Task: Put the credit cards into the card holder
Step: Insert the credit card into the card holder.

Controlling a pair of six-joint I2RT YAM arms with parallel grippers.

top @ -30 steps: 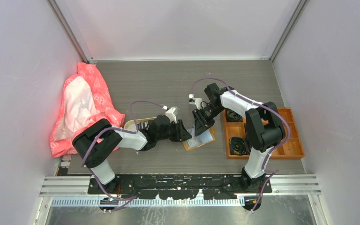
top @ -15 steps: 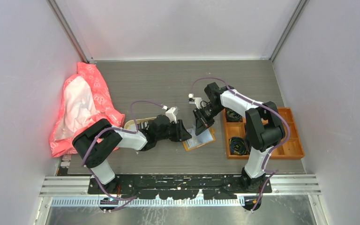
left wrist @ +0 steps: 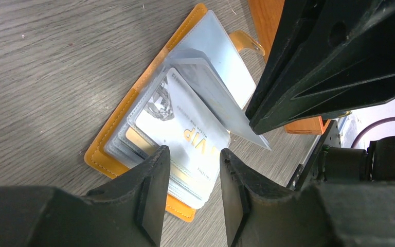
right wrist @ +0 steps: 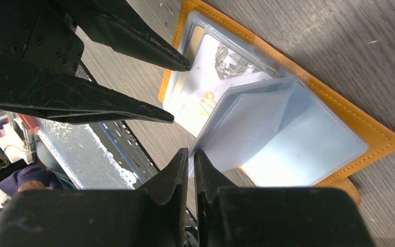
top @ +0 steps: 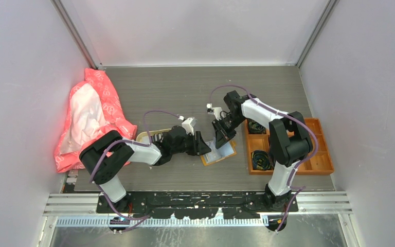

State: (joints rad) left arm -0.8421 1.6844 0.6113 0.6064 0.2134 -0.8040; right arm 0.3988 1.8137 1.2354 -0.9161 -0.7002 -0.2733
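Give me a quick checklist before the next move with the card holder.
1. The holder lies open: ok.
2. The right claw is shut on the clear sleeve, holding it up: ok.
3. The left claw is open, tips at the VIP card: ok.
4. VIP card fully seated in a slot: cannot tell.
5. The claws are apart: no, close together.

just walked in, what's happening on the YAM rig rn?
The card holder lies open on the table. The right gripper is pinched shut on a clear sleeve page, holding it raised off the pockets beneath. The left gripper straddles the near end of a white VIP card lying on those pockets; whether it grips the card is unclear.
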